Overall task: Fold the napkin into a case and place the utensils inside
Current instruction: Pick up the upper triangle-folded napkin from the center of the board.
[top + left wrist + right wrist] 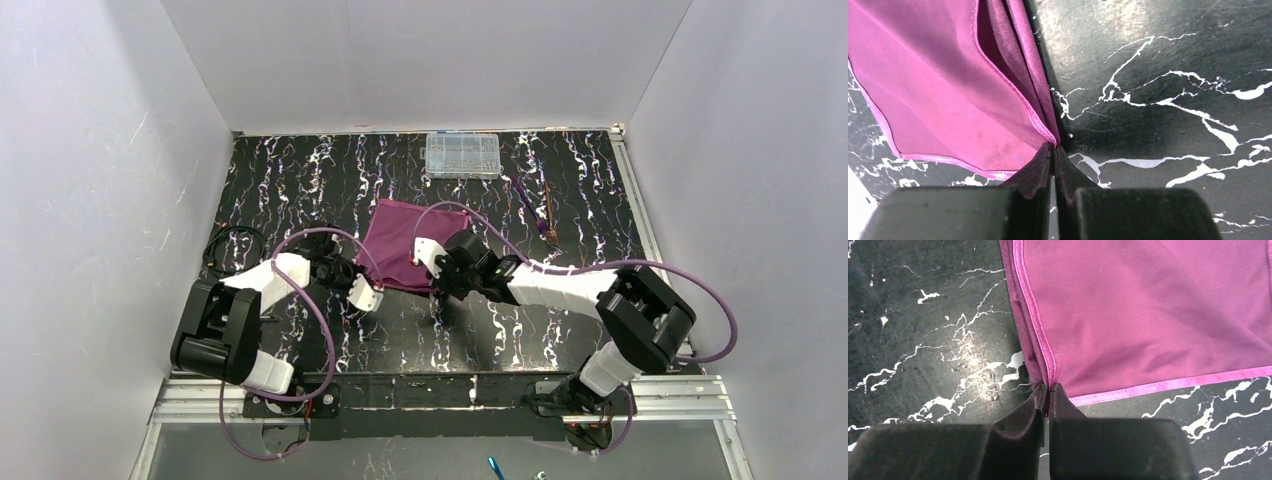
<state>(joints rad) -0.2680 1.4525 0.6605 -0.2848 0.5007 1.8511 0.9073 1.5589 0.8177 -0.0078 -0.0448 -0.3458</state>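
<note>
The plum-purple napkin (405,243) lies folded in layers on the black marbled table, between the two arms. My left gripper (373,287) is at its near left corner, and in the left wrist view the left gripper (1054,148) is shut on the napkin (948,90) where the layered edges meet. My right gripper (437,284) is at the near right corner. In the right wrist view the right gripper (1049,387) is shut on the napkin (1148,315) at its hemmed corner. The utensils, a purple stick (524,200) and a copper-brown stick (549,212), lie apart at the back right.
A clear plastic compartment box (462,155) stands at the back, just beyond the napkin. A coil of black cable (228,250) lies by the left wall. White walls close in the table on three sides.
</note>
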